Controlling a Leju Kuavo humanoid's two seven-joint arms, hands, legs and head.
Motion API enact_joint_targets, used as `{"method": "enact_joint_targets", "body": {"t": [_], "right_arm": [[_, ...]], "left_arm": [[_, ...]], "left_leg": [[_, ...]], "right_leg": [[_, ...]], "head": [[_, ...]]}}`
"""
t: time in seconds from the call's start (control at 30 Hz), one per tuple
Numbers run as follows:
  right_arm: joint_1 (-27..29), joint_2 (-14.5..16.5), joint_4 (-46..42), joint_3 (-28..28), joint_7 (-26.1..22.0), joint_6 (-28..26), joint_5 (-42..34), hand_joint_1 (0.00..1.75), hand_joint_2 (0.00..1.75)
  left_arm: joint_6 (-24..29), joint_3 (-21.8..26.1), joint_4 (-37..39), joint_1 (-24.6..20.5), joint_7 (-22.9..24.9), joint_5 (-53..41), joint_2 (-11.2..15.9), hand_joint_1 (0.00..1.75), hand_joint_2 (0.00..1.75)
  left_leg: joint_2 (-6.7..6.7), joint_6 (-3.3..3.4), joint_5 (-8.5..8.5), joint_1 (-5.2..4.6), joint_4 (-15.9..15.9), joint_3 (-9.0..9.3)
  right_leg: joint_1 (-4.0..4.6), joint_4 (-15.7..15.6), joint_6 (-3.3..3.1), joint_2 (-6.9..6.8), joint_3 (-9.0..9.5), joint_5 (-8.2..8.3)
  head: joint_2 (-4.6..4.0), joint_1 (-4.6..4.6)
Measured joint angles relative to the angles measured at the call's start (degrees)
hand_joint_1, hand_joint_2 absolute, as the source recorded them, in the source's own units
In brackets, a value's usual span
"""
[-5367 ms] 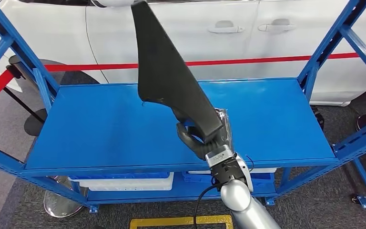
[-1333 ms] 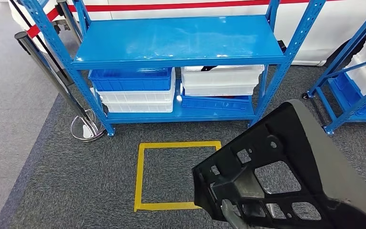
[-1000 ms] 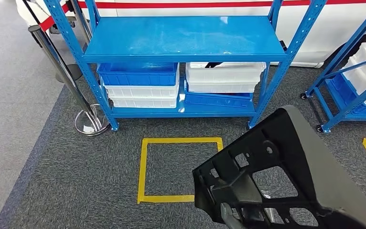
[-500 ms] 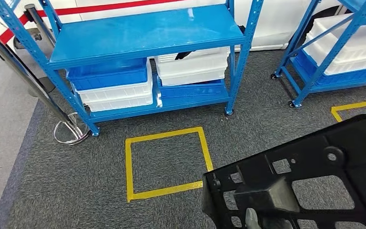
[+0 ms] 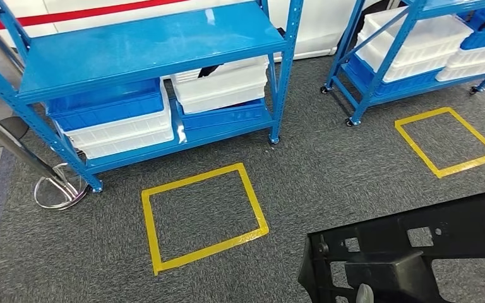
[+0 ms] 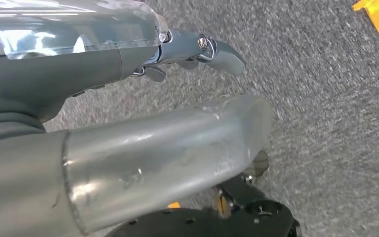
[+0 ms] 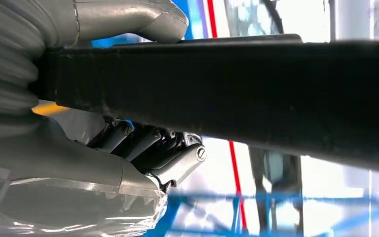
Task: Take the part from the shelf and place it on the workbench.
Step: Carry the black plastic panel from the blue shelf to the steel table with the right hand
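the black plastic part (image 5: 417,252) sits low at the right of the head view, over the grey carpet (image 5: 303,170), its ribbed underside with square cut-outs facing up. in the right wrist view the same part (image 7: 256,94) runs as a dark bar across the right hand (image 7: 103,98), with the thick grey thumb (image 7: 133,17) on one face and the darker fingers (image 7: 172,158) curled against the other, so the hand grips it firmly (a pale fingertip also peeks up through the part's frame in the head view). the left hand (image 6: 143,89) hangs over the carpet with nothing in it, its thumb and one finger (image 6: 212,49) extended and apart, the view somewhat blurred. beyond the part, a yellow tape square (image 5: 202,214) is marked on the floor, and a second tape square (image 5: 448,142) lies well apart to the right. behind the first square stands a blue shelf (image 5: 139,47) with a bare top deck and, on its lower level, blue and white bins (image 5: 120,117) stacked side by side. a second blue shelf (image 5: 385,63) at the right carries more white bins (image 5: 417,41). a chrome stanchion base (image 5: 57,189) rests by the first shelf's left leg.
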Motion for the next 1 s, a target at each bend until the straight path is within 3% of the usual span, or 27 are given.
{"method": "enact_joint_targets", "body": {"t": [0.03,0.07,0.13,0.2,0.23,0.3,0.37,0.47,0.5,0.53,0.57,0.6,0.67,0.73,0.8,0.83,0.9,0.97,1.0], "right_arm": [[0.5,0.1,-0.1,-0.5,-0.1,-0.4,-0.3,1.75,1.75],[1.0,0.1,-0.3,-1.0,-0.3,-0.9,-0.6,1.75,1.75],[1.7,0.3,-0.9,-1.7,-0.5,-1.5,-1.0,1.75,1.75],[2.0,0.4,-1.4,-2.1,-0.8,-1.9,-1.3,1.75,1.75],[2.2,0.5,-1.6,-2.3,-0.9,-2.1,-1.4,1.75,1.75],[2.5,0.7,-1.9,-2.6,-1.1,-2.8,-1.5,1.75,1.75],[2.8,0.9,-2.3,-2.9,-1.2,-3.8,-1.6,1.75,1.75],[2.9,1.2,-3.1,-3.0,-1.2,-5.2,-2.0,1.75,1.75],[2.9,1.2,-3.4,-3.0,-1.2,-5.7,-2.4,1.75,1.75],[2.9,1.2,-3.8,-3.1,-1.2,-6.4,-2.9,1.75,1.75],[2.8,1.2,-4.3,-3.1,-1.2,-7.3,-3.5,1.75,1.75],[2.7,1.2,-4.9,-3.2,-1.2,-8.2,-4.0,1.75,1.75],[2.3,1.3,-6.4,-3.2,-1.3,-9.8,-4.5,1.75,1.75],[1.8,1.3,-7.8,-3.2,-1.3,-11.0,-4.1,1.75,1.75],[1.5,1.4,-9.0,-3.2,-1.3,-12.0,-3.1,1.75,1.75],[1.5,1.4,-9.6,-3.2,-1.3,-12.4,-2.5,1.75,1.75],[1.2,1.5,-10.5,-3.2,-1.3,-13.3,-1.2,1.75,1.75],[0.8,1.5,-10.9,-3.2,-1.3,-14.0,0.0,1.75,1.75],[0.6,1.5,-10.9,-3.2,-1.3,-14.2,0.3,1.75,1.75]], "left_arm": [[0.0,0.0,0.0,0.0,0.0,-0.2,0.0,0.00,0.00],[0.0,0.0,0.0,0.0,0.0,-0.4,0.0,0.00,0.00],[-0.1,0.0,0.0,0.0,0.0,-0.7,0.0,0.00,0.00],[-0.1,0.0,0.0,0.0,0.0,-0.7,-0.1,0.00,0.00],[-0.1,0.0,0.0,-0.1,0.0,-0.8,-0.1,0.00,0.00],[-0.1,0.0,0.0,-0.2,0.0,-1.0,-0.1,0.00,0.00],[-0.1,0.0,0.0,-0.2,0.0,-1.4,-0.1,0.00,0.00],[-0.2,0.0,0.0,0.0,0.0,-2.1,-0.1,0.00,0.00],[-0.3,0.0,0.0,0.1,0.0,-2.3,-0.1,0.00,0.00],[-0.3,0.0,0.0,0.2,0.0,-2.5,-0.1,0.00,0.00],[-0.3,0.0,0.0,0.2,0.0,-2.7,-0.1,0.00,0.00],[-0.3,0.0,0.0,0.2,0.0,-2.9,-0.1,0.00,0.00],[-0.3,0.1,0.0,0.2,0.0,-3.2,0.0,0.00,0.00],[-0.3,0.3,0.0,0.2,0.0,-3.6,-0.1,0.00,0.00],[-0.3,0.6,0.0,-0.1,0.0,-3.8,-0.1,0.00,0.00],[-0.3,0.7,0.0,-0.2,0.1,-3.8,-0.2,0.00,0.00],[-0.3,1.1,0.0,-0.3,0.1,-4.0,-0.3,0.00,0.00],[-0.3,1.5,0.0,-0.2,0.1,-4.2,-0.4,0.00,0.00],[-0.3,1.6,0.0,-0.2,0.1,-4.4,-0.4,0.00,0.00]], "left_leg": [[0.77,-0.04,-0.03,-0.01,0.1,-0.08],[1.48,-0.14,-0.10,0.00,0.2,-0.11],[2.72,-0.57,-0.40,-0.04,0.6,-0.04],[3.78,-1.27,-0.86,-0.30,1.2,0.01],[4.26,-1.60,-1.01,-0.45,1.4,0.06],[5.22,-2.17,-1.19,-0.47,1.5,0.17],[3.73,-2.77,-2.81,-0.20,3.2,-0.39],[-0.39,-3.28,-8.60,0.12,13.1,-4.49],[-0.83,-3.30,-9.73,0.13,16.3,-5.92],[-1.04,-3.24,-9.77,0.12,17.9,-6.63],[-1.22,-3.07,-8.56,0.12,17.2,-6.31],[-1.61,-2.81,-6.46,0.11,14.3,-5.05],[-4.58,-2.10,-2.65,0.14,6.6,-1.84],[-6.92,-1.62,-1.72,0.05,2.6,-0.25],[-6.11,-1.26,-1.69,0.01,1.8,0.01],[-5.33,-1.00,-1.40,0.11,1.4,0.15],[-3.57,-0.33,-0.78,0.35,0.4,0.40],[-1.71,-0.01,-0.61,0.19,0.2,0.38],[-0.73,0.00,-0.63,0.09,0.3,0.28]], "right_leg": [[-0.15,0.9,0.19,-0.17,-0.32,0.20],[-0.29,-0.4,0.32,-0.45,0.51,1.44],[-0.37,-8.0,0.31,-2.60,4.66,4.87],[-0.10,-13.6,-0.38,-4.73,7.51,6.48],[0.09,-14.4,-0.81,-5.08,7.71,6.42],[0.21,-14.4,-1.66,-3.75,7.38,6.68],[0.05,-14.6,-2.44,-2.53,7.12,7.12],[-0.02,-14.5,-3.10,-0.61,6.56,7.55],[0.06,-14.4,-3.17,0.16,6.40,7.60],[0.14,-14.3,-3.21,0.98,6.29,7.63],[0.21,-14.2,-3.21,1.84,6.25,7.64],[0.27,-14.0,-3.21,2.69,6.28,7.64],[0.28,-13.9,-3.02,4.23,6.21,7.72],[0.07,-13.7,-2.38,5.65,5.66,8.04],[-0.11,-13.9,-1.43,7.10,5.11,8.56],[-0.08,-13.7,-1.09,6.93,4.88,8.55],[0.21,-11.1,-0.67,4.15,3.49,6.73],[0.15,-4.5,-0.42,0.74,0.36,3.03],[0.02,-1.3,-0.25,0.11,-1.12,1.70]], "head": [[0.00,0.01],[0.00,0.02],[0.00,0.02],[0.00,-0.09],[0.00,-0.18],[0.00,-0.29],[0.00,-0.39],[0.00,-0.67],[0.00,-0.68],[0.00,-0.68],[0.00,-0.69],[0.00,-0.68],[0.00,-0.63],[0.00,-0.68],[0.00,-0.80],[0.00,-0.80],[0.00,-0.45],[0.00,-0.08],[0.00,-0.04]]}}
